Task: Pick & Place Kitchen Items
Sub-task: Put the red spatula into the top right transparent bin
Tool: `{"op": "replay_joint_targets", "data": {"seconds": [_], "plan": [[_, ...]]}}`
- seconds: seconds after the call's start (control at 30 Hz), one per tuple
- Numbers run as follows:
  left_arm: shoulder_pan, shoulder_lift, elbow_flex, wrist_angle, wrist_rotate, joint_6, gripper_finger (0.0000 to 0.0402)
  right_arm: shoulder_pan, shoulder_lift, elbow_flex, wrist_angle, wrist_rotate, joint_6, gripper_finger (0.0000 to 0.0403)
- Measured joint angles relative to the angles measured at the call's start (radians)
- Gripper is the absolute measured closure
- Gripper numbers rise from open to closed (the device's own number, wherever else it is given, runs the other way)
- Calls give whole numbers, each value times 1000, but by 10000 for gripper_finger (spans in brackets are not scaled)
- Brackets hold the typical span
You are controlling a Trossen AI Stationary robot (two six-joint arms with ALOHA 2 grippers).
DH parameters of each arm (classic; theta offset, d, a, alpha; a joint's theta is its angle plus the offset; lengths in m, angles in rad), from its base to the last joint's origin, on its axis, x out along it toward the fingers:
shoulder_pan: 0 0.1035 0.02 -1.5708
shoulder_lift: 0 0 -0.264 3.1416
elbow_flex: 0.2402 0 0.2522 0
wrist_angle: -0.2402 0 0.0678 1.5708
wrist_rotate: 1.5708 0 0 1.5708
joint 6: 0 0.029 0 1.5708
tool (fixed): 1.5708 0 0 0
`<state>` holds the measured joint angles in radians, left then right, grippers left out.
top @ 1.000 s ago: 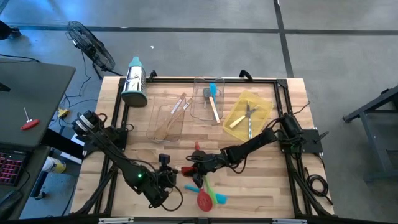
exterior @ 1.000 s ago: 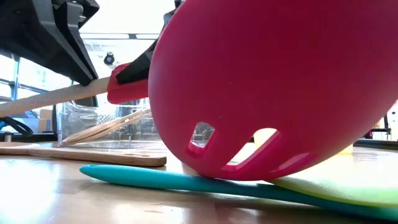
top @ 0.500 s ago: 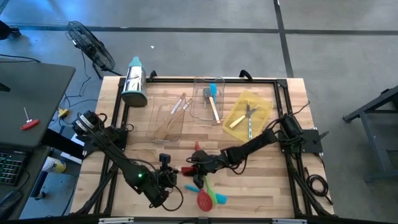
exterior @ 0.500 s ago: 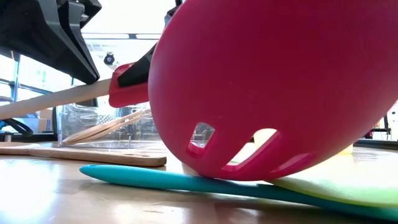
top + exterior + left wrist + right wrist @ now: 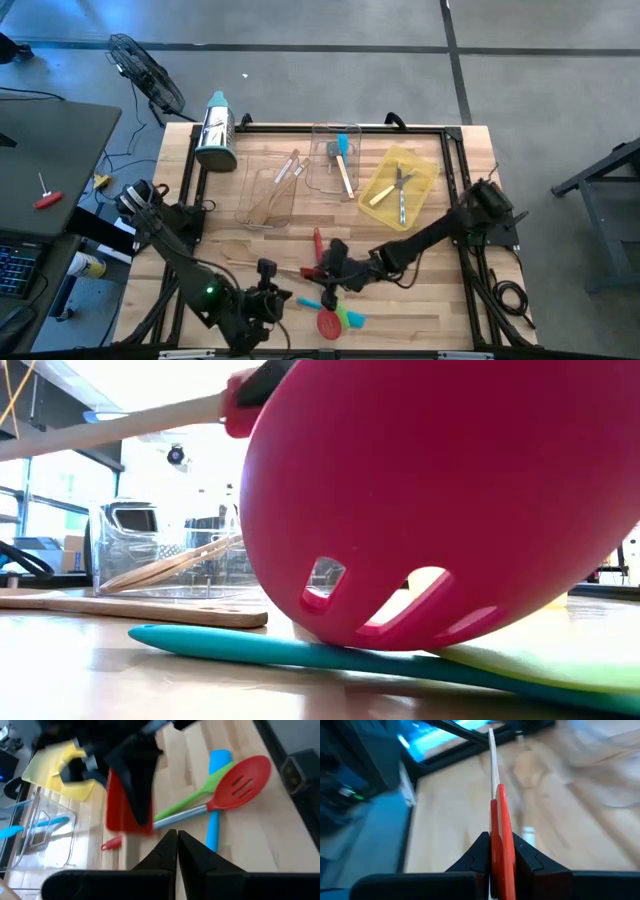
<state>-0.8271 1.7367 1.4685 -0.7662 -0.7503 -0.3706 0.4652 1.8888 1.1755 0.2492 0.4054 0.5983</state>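
Right jaws: our right gripper point(image 5: 501, 851) is clamped on the red flat-bladed spatula with a wooden handle point(image 5: 501, 832), lifted above mid-desk.
Left jaws: our left gripper point(image 5: 177, 842) is closed on nothing, near the wooden desk point(image 5: 430, 300)'s front edge.
Front edge: the red slotted silicone spoon point(image 5: 328, 322), teal spatula point(image 5: 216, 815) and green spatula point(image 5: 200, 795) crowd together there.
Open room: bare wood right of them.
Low view only: we see the slotted spoon resting on the teal one.
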Motion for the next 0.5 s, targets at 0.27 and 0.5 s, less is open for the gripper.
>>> {"op": "replay_joint_targets", "data": {"seconds": [0.27,0.5], "plan": [[-46,0,14,-65,-2,-63,391,114,-177,0,-256,416,-37,374],[-44,0,10,-237,-2,-186,391,170,-267,0,-429,781,-54,374]]}}
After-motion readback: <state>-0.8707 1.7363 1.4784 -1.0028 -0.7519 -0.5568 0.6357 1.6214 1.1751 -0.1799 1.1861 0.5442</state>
